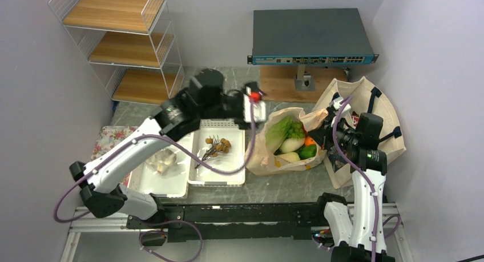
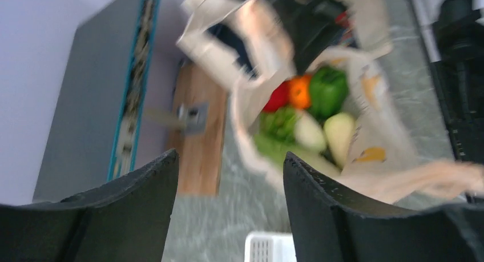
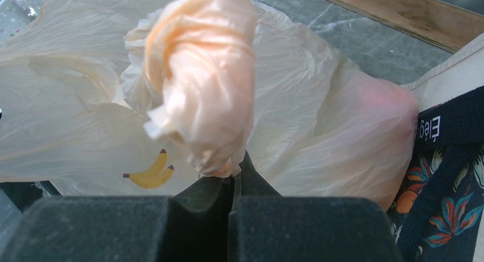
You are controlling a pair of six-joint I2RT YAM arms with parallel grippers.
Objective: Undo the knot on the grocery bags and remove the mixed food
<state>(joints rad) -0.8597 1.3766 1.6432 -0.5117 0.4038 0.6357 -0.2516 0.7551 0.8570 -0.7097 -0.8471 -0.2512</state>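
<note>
Right gripper pinches knot; tote strap lettering cut off.

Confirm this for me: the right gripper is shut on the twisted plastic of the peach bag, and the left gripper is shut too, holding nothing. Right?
Not quite. The left gripper is open, jaws spread wide, holding nothing; the left wrist view shows it. The right gripper is indeed shut on the twisted plastic of the peach bag.

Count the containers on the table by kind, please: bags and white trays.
Bags: 2 (plastic bag, canvas tote)
White trays: 2 (left tray, right tray)
Total: 4
</note>
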